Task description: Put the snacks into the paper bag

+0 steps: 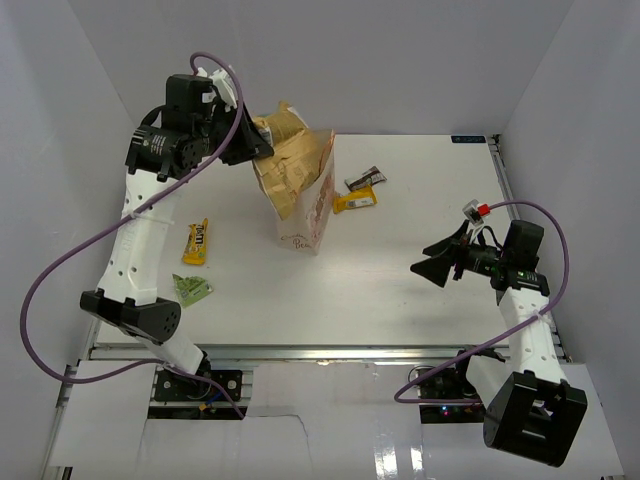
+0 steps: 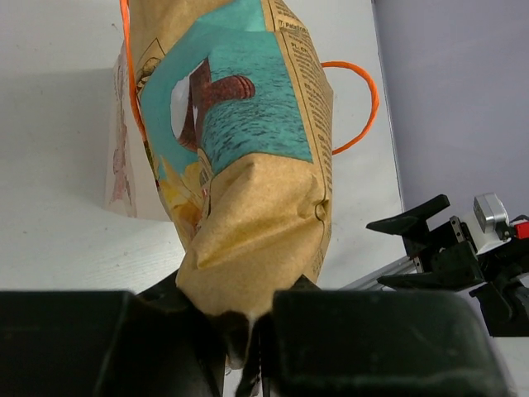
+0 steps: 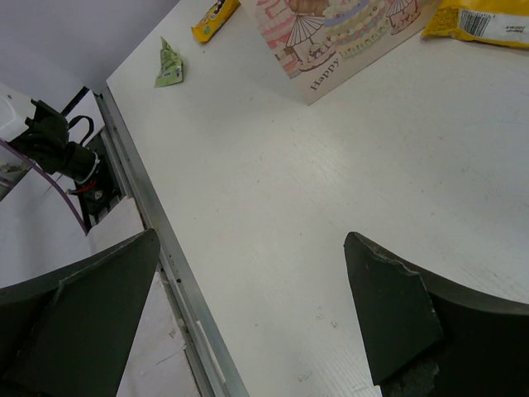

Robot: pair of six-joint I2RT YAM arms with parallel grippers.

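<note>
As far as the big stuff goes, the white table [image 1: 400, 290] takes up most of the overhead view. The left arm [image 1: 145, 230] reaches up toward the far left, and the right arm [image 1: 525, 320] sits low on the near right.

Next down is the paper bag [image 1: 305, 225], cream with pinkish print, standing upright around the middle of the table, a bit to the far side. The tan chip bag [image 1: 285, 165] has its lower end in the bag's mouth. A good chunk of it sticks out above the rim, tilted back toward the left arm. How deep it goes, I can't tell. From the left wrist camera the chip bag [image 2: 264, 207] fills the view, with the orange cord handles [image 2: 364, 107] showing on either side.

The left gripper [image 1: 250, 145] is pinching the crimped top end of the chip bag, fingers close together on it. The right gripper [image 1: 440, 262] hovers over bare table with its fingers spread wide and nothing between them.

Small stuff, all lying flat on the table:
- The yellow wrapper [image 1: 197, 241] is left of the paper bag.
- The second yellow packet [image 1: 357, 201] is just right of the paper bag.
- The dark bar [image 1: 365, 180] is right beside it, on the far side.
- The green pouch [image 1: 192, 289] is nearer the left arm's base.
</note>
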